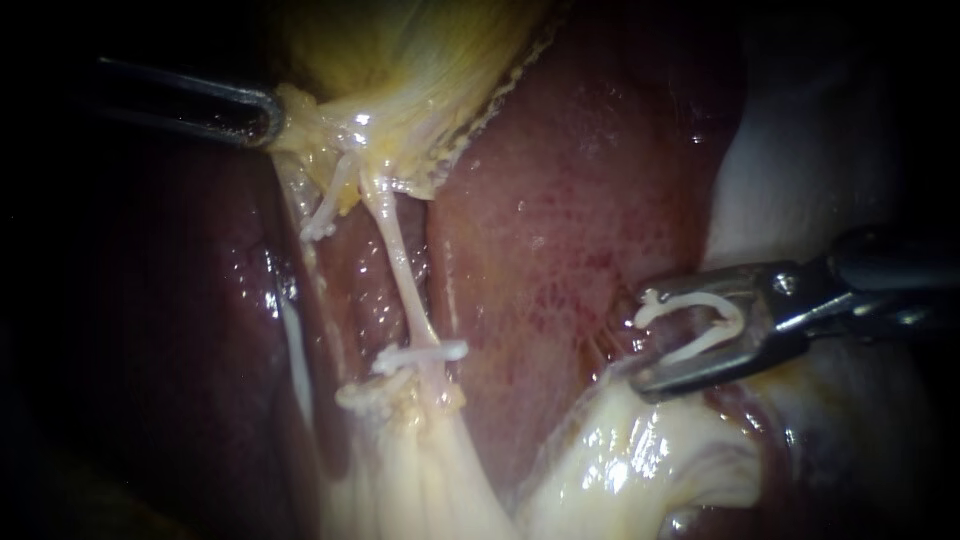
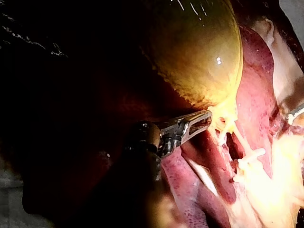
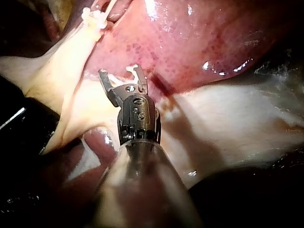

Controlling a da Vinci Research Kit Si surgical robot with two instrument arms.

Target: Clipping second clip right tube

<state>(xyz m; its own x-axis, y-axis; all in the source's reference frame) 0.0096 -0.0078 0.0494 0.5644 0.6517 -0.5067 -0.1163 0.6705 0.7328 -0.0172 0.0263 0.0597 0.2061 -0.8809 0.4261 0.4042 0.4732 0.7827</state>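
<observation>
Over liver (image 1: 580, 200): rt instrument (image 1: 645, 338) w/ clip (image 1: 700, 298).

12 o'clock: gallbladder (image 1: 400, 60). 10 o'clock: left instrument (image 1: 270, 116), on gallbladder edge. Centre: right tube (image 1: 398, 255), running toward 6, placed clip (image 1: 420, 354) across it. 3 o'clock: right instrument (image 1: 645, 338), over liver (image 1: 560, 200), carrying loaded clip (image 1: 700, 297).

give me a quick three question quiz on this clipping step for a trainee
1. True or false: the right instrument already encloses the right tube.
2. What does the right instrument carry? A a white clip; B a needle; C nothing.
3. Fill in: the left instrument holds the edge of the ____.
Key: 1 false, it sits apart from the tube, over the liver. 2 A. 3 gallbladder.
</observation>
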